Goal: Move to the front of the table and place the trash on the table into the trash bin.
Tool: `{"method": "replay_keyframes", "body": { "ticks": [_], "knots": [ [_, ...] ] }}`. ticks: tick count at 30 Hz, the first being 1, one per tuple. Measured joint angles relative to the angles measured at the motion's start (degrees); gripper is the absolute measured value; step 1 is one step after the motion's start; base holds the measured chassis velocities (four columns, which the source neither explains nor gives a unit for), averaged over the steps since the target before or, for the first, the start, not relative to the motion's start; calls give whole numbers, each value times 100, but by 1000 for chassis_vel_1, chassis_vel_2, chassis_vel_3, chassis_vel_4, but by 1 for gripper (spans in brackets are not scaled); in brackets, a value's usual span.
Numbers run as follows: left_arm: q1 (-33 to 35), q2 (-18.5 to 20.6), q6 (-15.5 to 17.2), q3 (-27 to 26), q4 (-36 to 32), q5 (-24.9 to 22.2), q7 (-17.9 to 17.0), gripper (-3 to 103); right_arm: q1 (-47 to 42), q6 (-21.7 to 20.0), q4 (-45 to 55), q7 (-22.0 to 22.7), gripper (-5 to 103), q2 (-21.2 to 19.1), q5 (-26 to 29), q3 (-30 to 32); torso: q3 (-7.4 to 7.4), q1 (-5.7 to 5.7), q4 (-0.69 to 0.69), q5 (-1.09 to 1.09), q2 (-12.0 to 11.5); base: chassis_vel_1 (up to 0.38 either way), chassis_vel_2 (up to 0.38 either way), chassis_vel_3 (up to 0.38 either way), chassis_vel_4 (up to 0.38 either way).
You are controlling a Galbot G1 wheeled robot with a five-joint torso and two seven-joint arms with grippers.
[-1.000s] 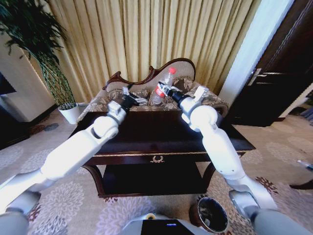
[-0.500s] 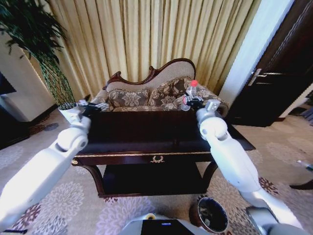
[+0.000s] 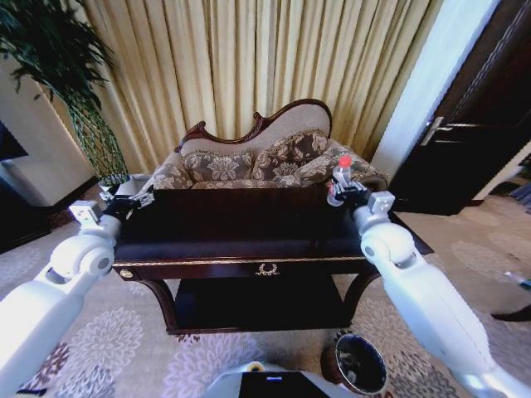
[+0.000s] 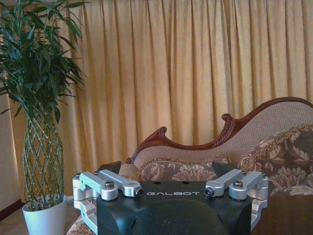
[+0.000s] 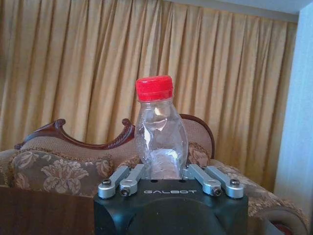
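Note:
The table (image 3: 249, 224) stands straight ahead, long, dark brown and glossy, with a gold emblem on its front. My right gripper (image 3: 340, 196) hovers over its far right corner, shut on a clear plastic bottle (image 3: 339, 177) with a red cap. The right wrist view shows the bottle (image 5: 159, 139) upright between the fingers of that gripper (image 5: 164, 172). My left gripper (image 3: 126, 201) hangs at the table's far left end. In the left wrist view this gripper (image 4: 166, 169) has its fingers spread wide with nothing between them. The trash bin (image 3: 358, 362) sits on the carpet at the table's front right, near my base.
A carved sofa (image 3: 257, 162) with patterned cushions stands behind the table, before gold curtains. A tall plant in a white pot (image 4: 46, 220) stands at the far left. A dark door (image 3: 473, 124) is on the right. The table has a lower shelf (image 3: 257, 303).
Both arms have swung outward from the table's middle: the left gripper to the far left end, the right gripper to the right with the bottle in its grip.

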Motion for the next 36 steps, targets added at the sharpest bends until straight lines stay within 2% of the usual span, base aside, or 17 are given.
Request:
{"method": "replay_keyframes", "body": {
  "ticks": [13, 36],
  "knots": [
    [-63, 136, -92, 72, 58, 27, 95, 100, -206, 77, 106, 5, 25, 187, -44, 148, 0, -1, 1, 0, 1, 142, -135, -135, 149],
    [122, 110, -220, 0, -76, 148, 70, 100, -482, 178, 150, -148, 25, 324, -196, 251, 0, 1, 2, 0, -1, 152, -146, -151, 150]
  ]
}}
